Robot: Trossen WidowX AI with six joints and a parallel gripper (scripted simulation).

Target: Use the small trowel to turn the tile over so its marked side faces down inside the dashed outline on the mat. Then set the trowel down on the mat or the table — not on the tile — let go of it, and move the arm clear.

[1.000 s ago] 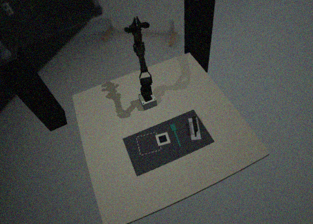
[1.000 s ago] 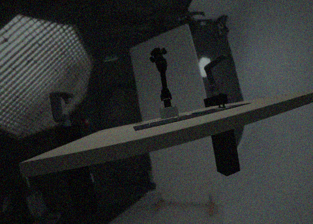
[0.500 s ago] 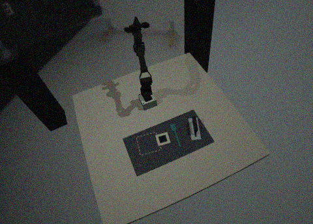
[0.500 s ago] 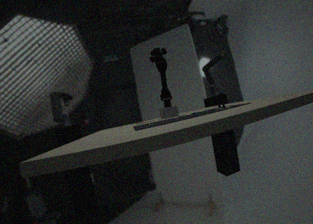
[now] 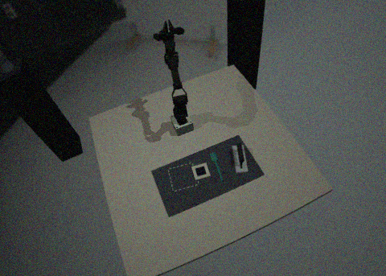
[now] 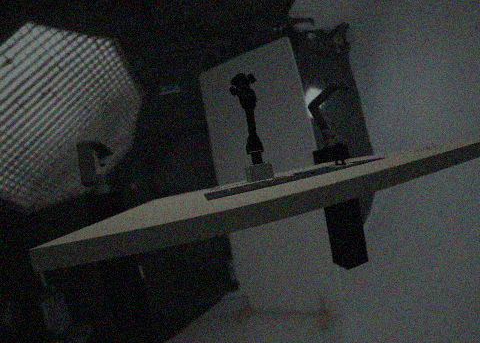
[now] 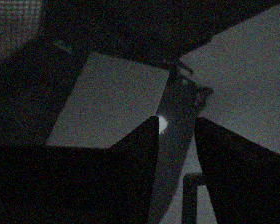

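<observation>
Standing upright with our gripper (image 5: 172, 28) nearly closed on nothing (trowel (image 5: 216, 166) untouched beside tile (image 5: 200, 171)), we must reopen and descend.

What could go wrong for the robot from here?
The gripper is high up, far from the mat, nearly shut and holding nothing. It must open before it can take the teal trowel. The trowel lies right beside the tile, so a sloppy reach could knock the tile.
</observation>
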